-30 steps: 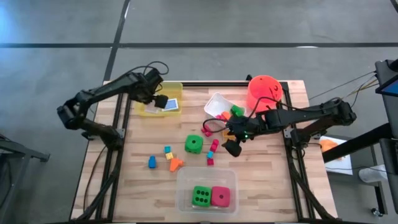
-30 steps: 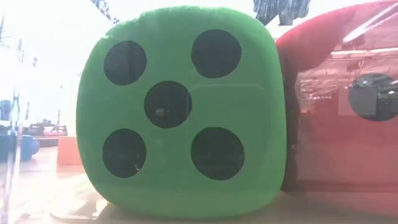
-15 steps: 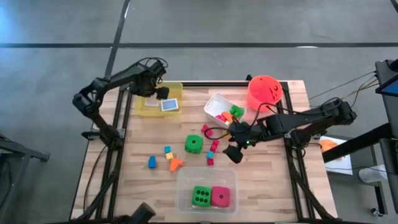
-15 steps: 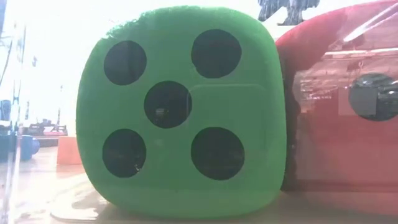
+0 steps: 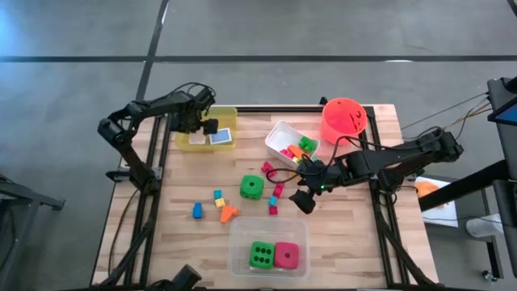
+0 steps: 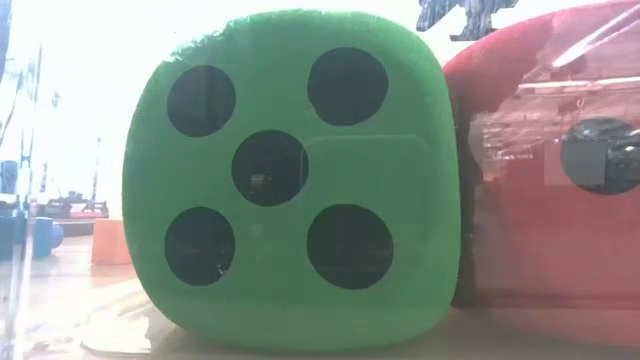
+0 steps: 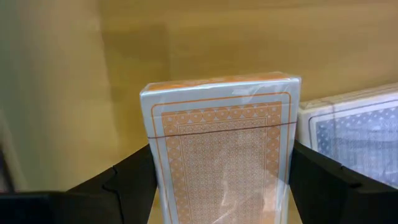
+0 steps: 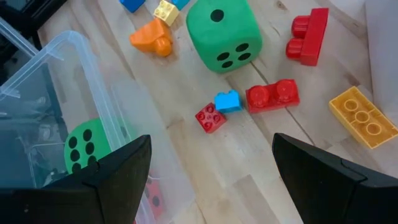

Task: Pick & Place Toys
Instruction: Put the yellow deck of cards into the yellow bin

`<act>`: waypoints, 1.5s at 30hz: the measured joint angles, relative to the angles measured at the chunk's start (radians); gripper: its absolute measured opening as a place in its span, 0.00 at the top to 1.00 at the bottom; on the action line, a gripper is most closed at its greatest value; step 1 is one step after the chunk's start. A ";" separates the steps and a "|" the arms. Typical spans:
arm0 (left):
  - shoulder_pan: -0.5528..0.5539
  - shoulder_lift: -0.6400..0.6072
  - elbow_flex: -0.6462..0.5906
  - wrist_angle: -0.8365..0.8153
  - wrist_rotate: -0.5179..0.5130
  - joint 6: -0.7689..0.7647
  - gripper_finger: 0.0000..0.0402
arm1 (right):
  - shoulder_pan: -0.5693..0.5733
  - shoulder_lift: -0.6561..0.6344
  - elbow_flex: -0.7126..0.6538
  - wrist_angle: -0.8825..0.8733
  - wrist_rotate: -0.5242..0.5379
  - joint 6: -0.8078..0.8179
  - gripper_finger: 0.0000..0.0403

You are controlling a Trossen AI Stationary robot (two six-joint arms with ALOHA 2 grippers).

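over the yellow tub (image 5: 196, 142), the left gripper (image 7: 221, 180) is clamped on a beige card pack (image 7: 224, 146); lower it flat beside the blue pack (image 7: 357, 134). the right gripper (image 8: 208, 180) hangs apart above loose blocks (image 8: 272, 95).

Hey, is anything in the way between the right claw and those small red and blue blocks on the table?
Nothing visible. The right claw hangs open over bare wood, and the small red block, blue block and longer red block lie just ahead. The clear tub sits off to one side.
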 joint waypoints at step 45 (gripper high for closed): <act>-0.001 -0.005 -0.112 0.079 0.211 -0.065 0.25 | 0.000 0.000 0.000 0.000 0.000 0.004 0.18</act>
